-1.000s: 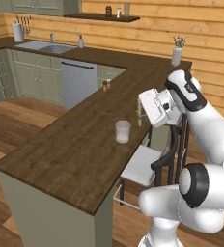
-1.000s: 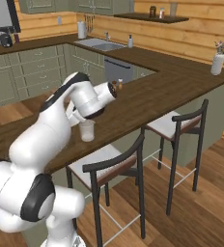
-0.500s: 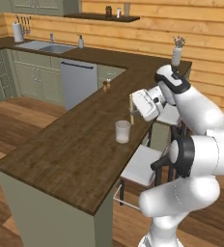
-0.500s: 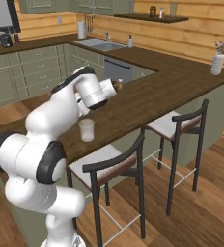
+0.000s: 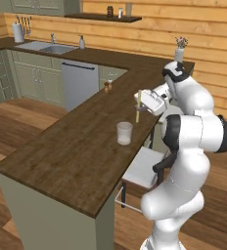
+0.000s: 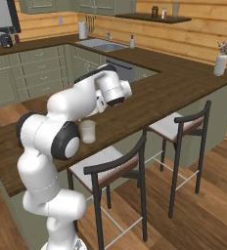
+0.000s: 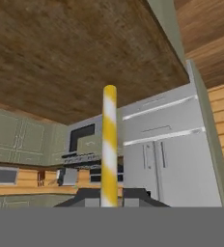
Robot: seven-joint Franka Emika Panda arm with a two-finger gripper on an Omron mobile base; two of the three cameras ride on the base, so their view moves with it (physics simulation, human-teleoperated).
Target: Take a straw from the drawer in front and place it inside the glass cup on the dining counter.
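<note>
**While the straw is hanging upright, the cup is sitting below and to one side**

While the gripper (image 5: 144, 101) is pinching the straw (image 5: 138, 106) between closed fingers, it is hovering above the dining counter (image 5: 76, 141), and the straw is standing near vertical, its lower tip pointing down toward the wood. In the hand view the striped yellow straw (image 7: 109, 144) is running straight out from between the finger tips along the line of the gripper, so its long axis is following the hand's own aim.

The glass cup (image 5: 124, 133) is standing upright on the counter, its mouth open to the top. In the left base view it is lying lower than the straw's tip and a little to the left, nearer the camera along the counter; the two are apart, not touching. In the right base view the cup (image 6: 87, 131) is resting beside the arm's forward link, with the hand higher and farther along the counter.

Judging by this, the straw is not yet lining up over the cup's mouth. The coming move is calling for a short sideways carry back toward the cup, keeping the straw upright, then a straight descent into the opening.
</note>
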